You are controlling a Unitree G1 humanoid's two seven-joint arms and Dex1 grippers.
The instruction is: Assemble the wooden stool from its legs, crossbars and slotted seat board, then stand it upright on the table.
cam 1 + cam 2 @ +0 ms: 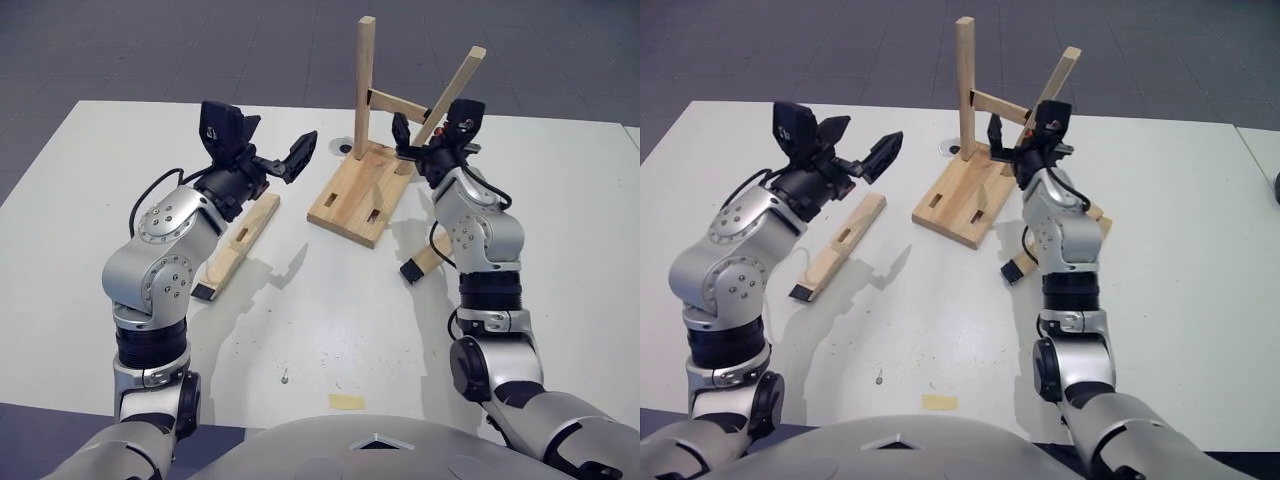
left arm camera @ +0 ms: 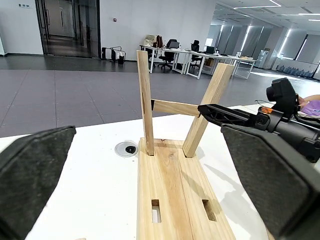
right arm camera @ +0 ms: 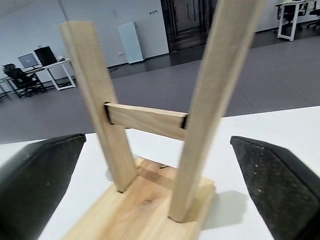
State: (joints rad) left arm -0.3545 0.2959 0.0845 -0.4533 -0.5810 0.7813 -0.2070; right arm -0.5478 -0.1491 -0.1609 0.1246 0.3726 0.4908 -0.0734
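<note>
Both hands are released: right hand [image 1: 430,132] straddles the tilted leg [image 1: 457,82] in the seat board [image 1: 350,205], maybe touching it; left hand [image 1: 265,142] hovers near a loose leg [image 1: 240,240] on the counter [image 1: 320,320].

Two silver arms are shown extended forward from the near side. The left arm [image 1: 160,255] is bent at the elbow and angled toward the far right, with the wrist raised. The left pincer [image 1: 265,148] is held wide apart, its black padded fingers [image 2: 35,175] spread. The right arm [image 1: 480,235] is stretched almost straight toward the far side. The right pincer [image 1: 432,128] is likewise spread, with a broad gap left between its fingers [image 3: 277,180].
</note>
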